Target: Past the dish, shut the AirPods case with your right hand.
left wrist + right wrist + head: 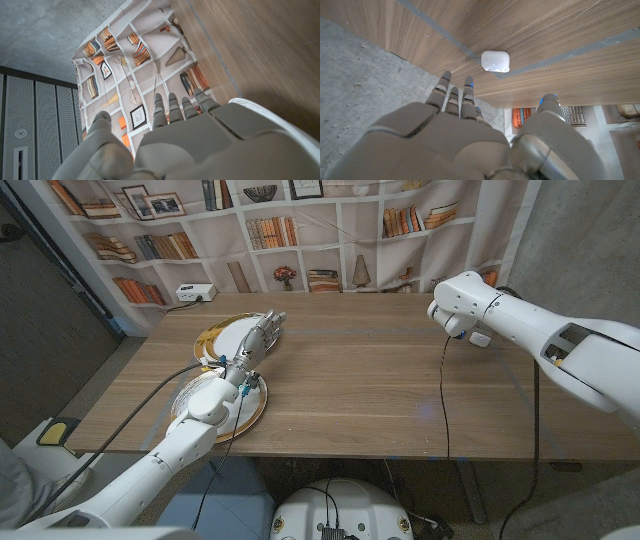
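The white AirPods case [495, 61] lies on the wooden table beside a grey tape line, and its lid looks closed. My right hand [470, 135] hovers short of it with fingers spread, touching nothing. In the head view my right hand [462, 308] hangs over the table's far right part. At the left, two white gold-rimmed dishes sit one behind the other: the far dish [206, 337] and the near dish [256, 411]. My left hand [256, 343] reaches over them with fingers stretched out and holds nothing.
A white power box [194, 293] sits at the table's back left edge, in front of a bookshelf-print backdrop [330, 230]. A black cable [444, 400] hangs from my right arm across the table. Grey tape lines mark the wood.
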